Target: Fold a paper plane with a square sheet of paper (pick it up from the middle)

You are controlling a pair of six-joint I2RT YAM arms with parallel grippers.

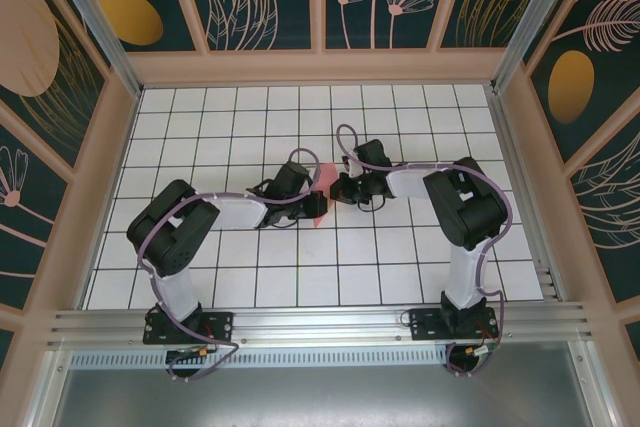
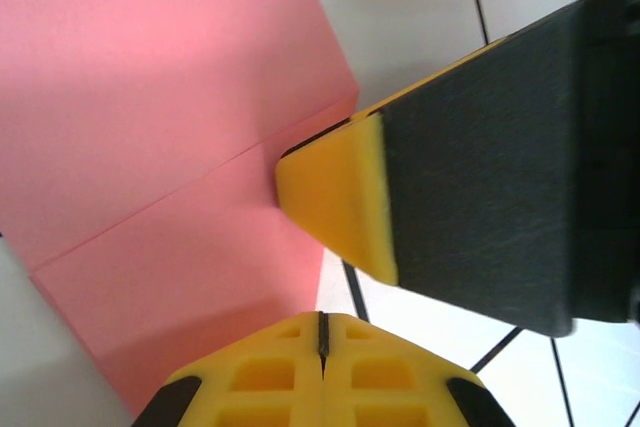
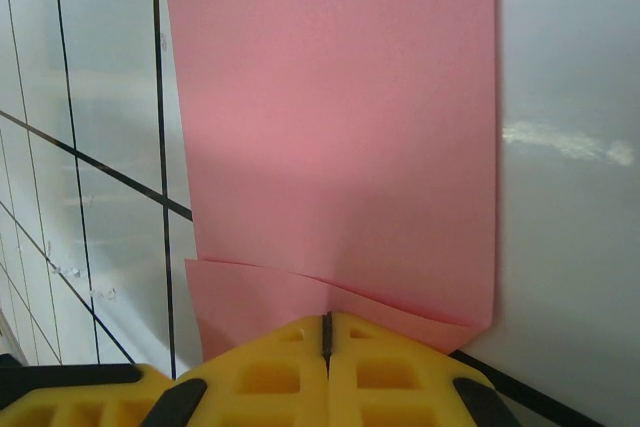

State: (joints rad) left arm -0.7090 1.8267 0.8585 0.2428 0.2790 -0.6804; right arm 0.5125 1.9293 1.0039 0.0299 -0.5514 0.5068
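Where the two arms meet over the middle of the table [image 1: 400, 247], the overhead view shows the left gripper [image 1: 305, 209] and the right gripper [image 1: 335, 187] almost nose to nose. The pink sheet of paper [image 1: 319, 209] is caught between them, and most of it is hidden by the wrists. From the left wrist, that gripper's yellow jaws are pressed together with only a thin seam between them, and the sheet runs into them at its lower edge. A straight crease [image 2: 190, 187] crosses the sheet, and a yellow-tipped finger [image 2: 335, 197] of the right gripper sits at the end of that line, probably to pin the fold while the left side steadies it. From the right wrist, the jaws are likewise closed, pinching a folded edge where one layer overlaps another. The rest of the sheet stretches away flat above the tiles, so the hold looks meant to keep the layers lined up for sharpening the fold.
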